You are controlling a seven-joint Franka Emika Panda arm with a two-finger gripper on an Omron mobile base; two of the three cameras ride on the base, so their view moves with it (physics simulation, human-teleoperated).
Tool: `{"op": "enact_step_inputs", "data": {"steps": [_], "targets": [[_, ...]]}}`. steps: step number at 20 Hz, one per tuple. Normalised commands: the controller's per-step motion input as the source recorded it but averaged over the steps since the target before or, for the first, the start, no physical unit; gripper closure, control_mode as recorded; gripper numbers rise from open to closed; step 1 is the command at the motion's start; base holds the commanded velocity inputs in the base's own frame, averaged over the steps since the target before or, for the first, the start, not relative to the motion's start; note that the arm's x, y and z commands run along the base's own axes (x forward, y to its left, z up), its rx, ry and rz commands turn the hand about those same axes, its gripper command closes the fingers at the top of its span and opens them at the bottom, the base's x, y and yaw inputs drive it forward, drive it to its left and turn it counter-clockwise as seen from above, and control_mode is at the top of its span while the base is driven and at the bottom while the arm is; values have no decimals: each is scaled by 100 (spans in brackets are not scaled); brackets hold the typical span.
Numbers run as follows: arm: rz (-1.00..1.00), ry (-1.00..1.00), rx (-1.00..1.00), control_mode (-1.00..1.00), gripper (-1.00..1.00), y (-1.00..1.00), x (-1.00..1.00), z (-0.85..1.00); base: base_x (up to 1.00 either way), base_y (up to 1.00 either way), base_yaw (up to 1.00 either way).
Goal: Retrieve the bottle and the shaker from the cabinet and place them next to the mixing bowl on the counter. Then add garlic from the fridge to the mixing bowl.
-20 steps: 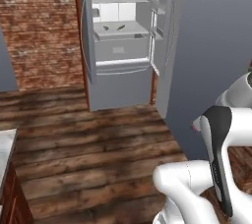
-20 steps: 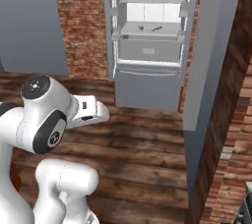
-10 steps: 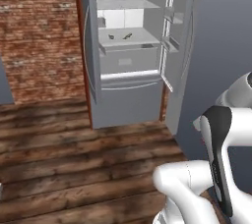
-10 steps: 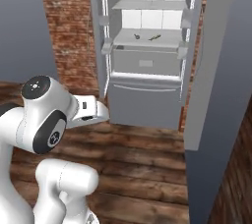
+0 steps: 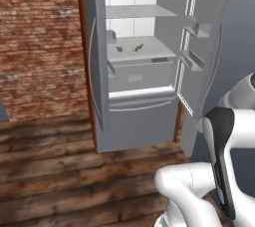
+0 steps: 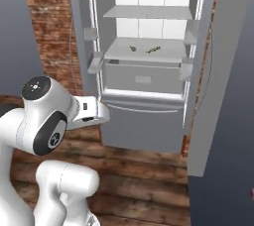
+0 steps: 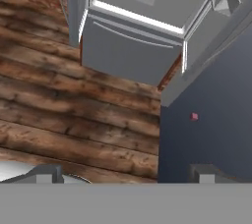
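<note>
The fridge (image 5: 139, 121) stands ahead with both doors swung open, also seen in the right base view (image 6: 144, 126) and the hand view (image 7: 128, 51). Two small dark items (image 5: 128, 48) lie on its middle white shelf (image 6: 144, 49); they are too small to tell whether either is garlic. My gripper (image 7: 125, 176) is open with nothing between its fingertips (image 7: 44, 174), held folded close to the base, well short of the fridge and pointing down at the floor before it. The bottle, shaker, cabinet, mixing bowl and counter are out of view.
A red brick wall (image 5: 40, 47) runs left of the fridge. Brown plank floor (image 5: 60, 171) lies between the base and the fridge. The right fridge door (image 5: 204, 47) juts toward me beside a blue-grey wall (image 6: 228, 145) on the right.
The base has driven toward the fridge, so the whole picture has shifted and the fridge looms larger. The arm keeps the same pose and the gripper stays open.
</note>
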Motion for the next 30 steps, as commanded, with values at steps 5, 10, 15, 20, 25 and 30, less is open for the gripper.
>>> {"op": "enact_step_inputs", "data": {"steps": [5,10,15,20,25,30], "targets": [[0,0,0,100,-100,0,0,0,96,-15,0],[0,0,0,100,-100,0,0,0,97,-14,0],[0,0,0,100,-100,0,0,0,96,-15,0],[0,0,0,100,-100,0,0,0,84,-25,3],[0,0,0,100,-100,0,0,0,64,-36,6],[0,0,0,100,-100,0,0,0,71,-37,4]]}}
